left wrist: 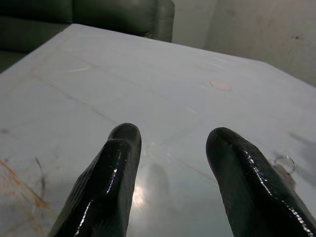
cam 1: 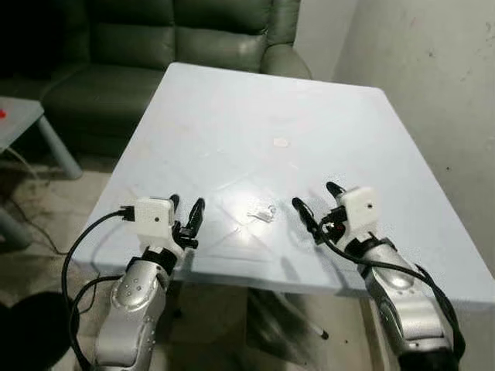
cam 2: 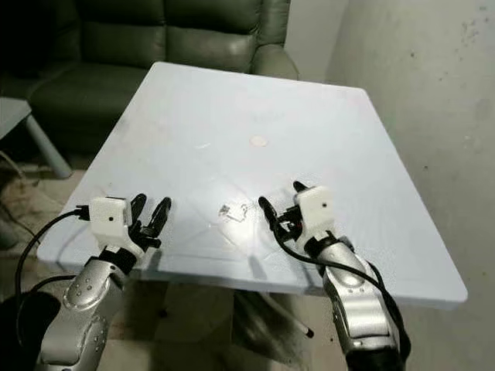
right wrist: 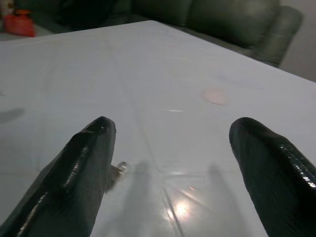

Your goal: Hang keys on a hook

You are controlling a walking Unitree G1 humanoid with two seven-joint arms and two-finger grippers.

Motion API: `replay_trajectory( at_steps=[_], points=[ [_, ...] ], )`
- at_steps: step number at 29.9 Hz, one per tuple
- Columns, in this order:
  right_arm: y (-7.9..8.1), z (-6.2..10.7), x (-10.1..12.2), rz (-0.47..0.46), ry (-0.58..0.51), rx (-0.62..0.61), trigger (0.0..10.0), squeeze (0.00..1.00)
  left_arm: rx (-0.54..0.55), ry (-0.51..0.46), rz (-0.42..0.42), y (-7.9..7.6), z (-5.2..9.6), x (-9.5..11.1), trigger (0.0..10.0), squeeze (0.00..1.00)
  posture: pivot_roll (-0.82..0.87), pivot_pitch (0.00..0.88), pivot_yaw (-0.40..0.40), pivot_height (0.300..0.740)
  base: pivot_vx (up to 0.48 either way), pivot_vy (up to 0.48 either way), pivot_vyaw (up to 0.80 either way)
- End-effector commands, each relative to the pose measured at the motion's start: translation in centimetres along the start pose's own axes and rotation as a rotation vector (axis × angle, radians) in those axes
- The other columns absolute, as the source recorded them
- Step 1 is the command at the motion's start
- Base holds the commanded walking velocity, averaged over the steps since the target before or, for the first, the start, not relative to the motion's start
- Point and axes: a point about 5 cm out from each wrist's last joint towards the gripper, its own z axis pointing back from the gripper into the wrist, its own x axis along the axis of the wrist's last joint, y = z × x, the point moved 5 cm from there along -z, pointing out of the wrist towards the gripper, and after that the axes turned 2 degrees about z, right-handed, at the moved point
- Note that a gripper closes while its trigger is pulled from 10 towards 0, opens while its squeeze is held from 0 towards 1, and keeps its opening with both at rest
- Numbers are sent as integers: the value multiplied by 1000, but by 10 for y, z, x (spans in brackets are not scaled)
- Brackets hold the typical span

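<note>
A small set of keys [cam 1: 262, 214] lies flat on the pale blue table [cam 1: 271, 108], near its front edge. Its ring [left wrist: 285, 163] glints beside one black finger in the left wrist view, and a bit of it [right wrist: 117, 170] peeks out by a finger in the right wrist view. My left gripper [cam 1: 186, 212] hovers open to the left of the keys, over the table's front edge. To the right of the keys my right gripper [cam 1: 316, 199] is open wider, nothing between its fingers [right wrist: 79, 168]. No hook can be made out.
A dark green sofa [cam 1: 178, 39] stands behind the table. A low grey side table [cam 1: 19, 116] with a small red object is at the far left. A rough grey wall [cam 1: 433, 69] runs along the right. A faint round stain [cam 1: 281, 142] marks the tabletop.
</note>
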Motion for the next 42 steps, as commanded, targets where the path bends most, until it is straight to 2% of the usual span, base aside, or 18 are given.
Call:
replay_trajectory(
  at_steps=[1,8,13,16,27,28,29,31,32,33,34,35,36,37,38,39,40,42],
  points=[
    [1,-1,-4,8,26,6,10000,0,-15,-16,-7,-4,1,3,10000,0,68,124,-98,740,0,0,0],
    [10,-5,-4,18,31,25,10000,0,-17,-14,-10,-6,5,2,10000,0,72,132,-102,740,0,0,0],
    [12,-13,-8,2,86,-9,10000,0,-137,-14,-26,-35,8,4,10000,0,75,167,-105,740,0,0,0],
    [17,-19,-9,-10,111,-11,10000,0,-150,-14,-13,-44,10,5,10000,0,85,202,-113,740,0,0,0],
    [49,-26,-6,-89,132,48,10000,0,-141,-5,2,-49,18,6,10000,0,105,242,-127,740,0,0,0],
    [50,-26,-5,-98,126,49,9059,0,-141,-4,1,-49,19,6,10000,0,107,241,-128,740,0,0,0],
    [51,-28,-4,-109,125,41,7216,0,-140,-4,2,-48,19,6,10000,0,108,240,-129,740,0,0,0],
    [52,-28,-4,-118,125,39,7216,0,-139,-4,2,-48,20,6,10000,0,109,240,-127,740,0,0,0],
    [52,-28,1,-144,102,37,1608,0,-137,-2,-4,-48,20,6,10000,0,110,237,-128,740,0,0,0],
    [53,-29,4,-158,92,37,2392,0,-136,-2,-4,-47,19,6,10000,0,110,235,-129,740,0,0,0],
    [54,-32,7,-169,85,38,0,0,-136,-3,-2,-47,18,7,10000,0,111,233,-129,740,0,0,0],
    [55,-33,8,-169,83,37,0,0,-136,-3,-2,-47,18,7,10000,0,111,233,-129,740,0,0,0],
    [55,-34,9,-184,84,34,1804,0,-137,-4,-2,-48,18,7,10000,0,113,232,-129,740,0,0,0],
    [55,-35,9,-199,84,30,549,0,-137,-4,-3,-48,17,8,10000,0,114,231,-129,740,0,0,0],
    [55,-35,9,-199,84,30,549,0,-137,-4,-3,-48,17,8,10000,0,114,231,-129,740,0,0,0],
    [55,-36,10,-205,85,27,1137,0,-137,-4,-3,-48,17,8,10000,0,116,230,-130,740,0,0,0],
    [55,-36,13,-218,67,22,0,0,-137,-5,-2,-48,17,8,10000,0,116,229,-130,740,0,0,0],
    [54,-36,14,-225,67,16,0,0,-136,-4,-5,-48,17,8,10000,0,118,229,-130,740,0,0,0]
  ],
)
